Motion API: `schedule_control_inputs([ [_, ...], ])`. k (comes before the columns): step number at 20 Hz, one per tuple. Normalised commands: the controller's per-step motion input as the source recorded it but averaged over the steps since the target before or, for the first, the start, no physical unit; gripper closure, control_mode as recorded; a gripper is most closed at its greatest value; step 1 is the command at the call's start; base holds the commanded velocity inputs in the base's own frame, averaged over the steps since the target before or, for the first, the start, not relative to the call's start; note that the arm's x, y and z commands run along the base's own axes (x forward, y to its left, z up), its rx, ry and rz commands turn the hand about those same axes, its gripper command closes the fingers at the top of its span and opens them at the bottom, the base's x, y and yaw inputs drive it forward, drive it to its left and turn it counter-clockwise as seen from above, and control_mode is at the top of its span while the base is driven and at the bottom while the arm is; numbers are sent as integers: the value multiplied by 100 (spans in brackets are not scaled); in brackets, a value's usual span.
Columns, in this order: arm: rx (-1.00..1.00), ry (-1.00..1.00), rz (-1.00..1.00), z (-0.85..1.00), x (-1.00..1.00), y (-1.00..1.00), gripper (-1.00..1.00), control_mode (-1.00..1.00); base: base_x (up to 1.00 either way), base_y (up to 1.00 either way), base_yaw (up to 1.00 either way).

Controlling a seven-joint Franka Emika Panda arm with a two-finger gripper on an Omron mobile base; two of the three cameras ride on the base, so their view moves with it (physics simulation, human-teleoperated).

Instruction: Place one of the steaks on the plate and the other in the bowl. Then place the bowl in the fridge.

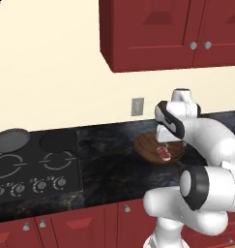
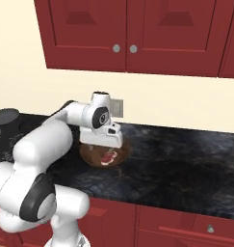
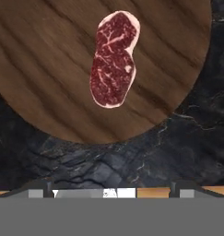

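Steak [image 3: 113, 60] lies on wooden board [image 3: 49, 73] | gripper [image 2: 110, 139] open, empty above | next: grab steak

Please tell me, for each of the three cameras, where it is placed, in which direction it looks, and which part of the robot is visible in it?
Left base view: behind the arm on its left, facing counter and wall; white arm at lower right, over the wooden board.
Right base view: behind on the right; arm at lower left, wooden board with steak beyond it.
Hand view: on the hand, looking down at the steak on the wooden board; the open gripper at the bottom.
Shared: wooden board and steak.
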Motion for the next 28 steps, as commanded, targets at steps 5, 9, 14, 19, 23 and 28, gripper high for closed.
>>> schedule_control_inputs([
  [5, 0, 0, 0, 14, -76, 29, -100, -100, 0, 0, 0],
  [9, 0, -5, 0, 2, -86, 21, -100, -100, 0, 0, 0],
  [14, 0, -28, 0, 0, -77, 26, -100, -100, 0, 0, 0],
  [19, -1, -12, 0, 8, -12, 19, -100, -100, 0, 0, 0],
  [23, -4, 2, 1, 4, 0, 6, -100, -100, 0, 0, 0],
  [28, 0, 0, 3, -7, -13, 8, -100, 100, -11, 4, 5],
])
